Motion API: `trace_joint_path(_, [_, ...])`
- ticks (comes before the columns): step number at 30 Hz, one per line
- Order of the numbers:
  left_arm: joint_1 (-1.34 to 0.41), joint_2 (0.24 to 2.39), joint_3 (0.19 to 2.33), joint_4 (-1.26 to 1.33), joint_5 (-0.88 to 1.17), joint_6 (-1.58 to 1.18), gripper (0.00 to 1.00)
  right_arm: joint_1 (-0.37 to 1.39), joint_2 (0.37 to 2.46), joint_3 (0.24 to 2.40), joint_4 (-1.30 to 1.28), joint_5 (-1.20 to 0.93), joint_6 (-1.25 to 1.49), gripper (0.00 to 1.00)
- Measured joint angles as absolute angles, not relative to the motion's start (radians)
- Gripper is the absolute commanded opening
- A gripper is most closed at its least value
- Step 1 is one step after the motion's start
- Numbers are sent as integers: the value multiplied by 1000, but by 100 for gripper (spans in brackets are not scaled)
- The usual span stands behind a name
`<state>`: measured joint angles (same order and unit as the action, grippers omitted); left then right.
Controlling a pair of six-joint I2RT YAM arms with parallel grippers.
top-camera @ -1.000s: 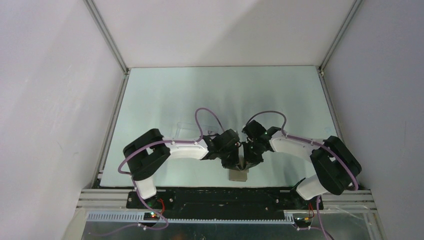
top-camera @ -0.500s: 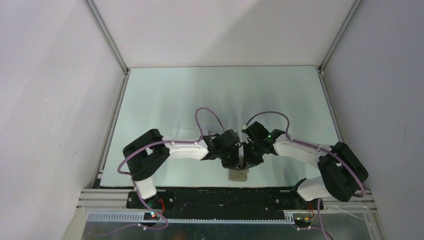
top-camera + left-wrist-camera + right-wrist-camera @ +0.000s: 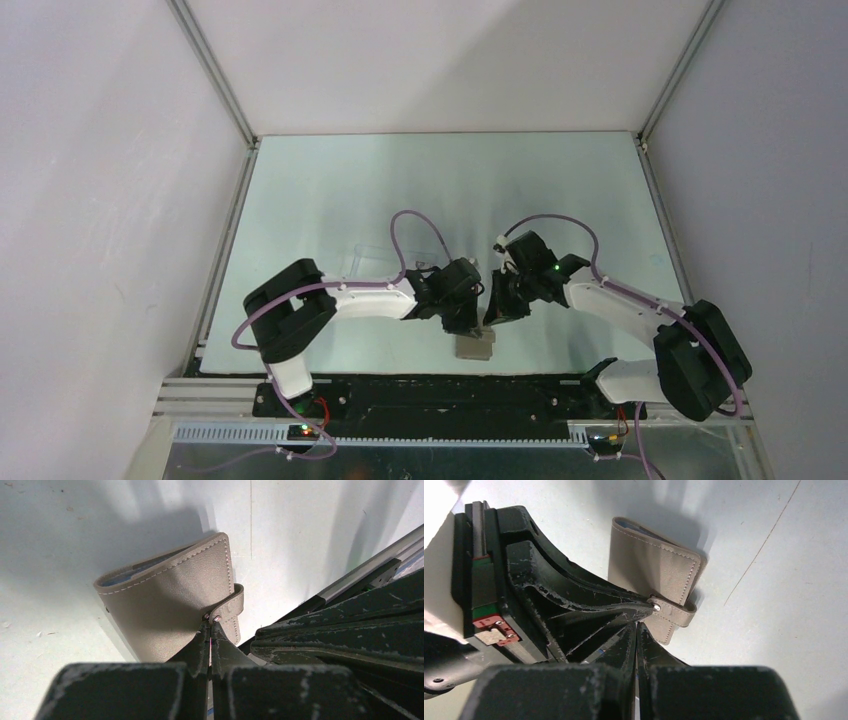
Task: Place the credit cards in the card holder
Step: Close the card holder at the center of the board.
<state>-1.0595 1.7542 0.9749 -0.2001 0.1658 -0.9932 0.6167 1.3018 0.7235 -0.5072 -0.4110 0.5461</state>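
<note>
The card holder (image 3: 170,595), a grey-brown stitched wallet, lies folded shut on the table near the front edge (image 3: 476,347). Light blue lining shows at its open side. Its tab (image 3: 232,605) wraps over the edge to the round snap (image 3: 657,608). My left gripper (image 3: 210,625) is shut, its tips pressing on the snap. My right gripper (image 3: 636,627) is shut and empty, its tips just beside the tab, close to the left gripper's finger (image 3: 589,597). No credit cards are in view.
A clear plastic box (image 3: 368,256) lies faintly visible behind the left arm. The table's metal front rail (image 3: 360,572) runs right next to the wallet. White walls close in the table on three sides.
The right arm's elbow has swung out to the right and its gripper has pulled back slightly from the wallet. The left arm and the wallet have stayed put.
</note>
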Motion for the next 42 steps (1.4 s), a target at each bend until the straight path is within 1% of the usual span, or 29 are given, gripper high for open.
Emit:
trace_joint_path(5, [-1059,1754,982,-209,162,-978,0,617,1327,723,-511,-405,543,0])
trace_joint_path(15, [-1059,1754,993,-226,159,-958,0,615,1482,724,-467,-402,550,0])
trace_joint_path(26, [-1059,1754,993,-229,159,-950,0,606,1512,740,-473,-420,556,0])
trace_joint_path(37, [-1059,1754,993,-228,159,-941,0,558,1444,739,-427,-416,556,0])
trace_joint_path(42, [-1058,1754,993,-228,159,-941,0,552,1458,739,-418,-416,552,0])
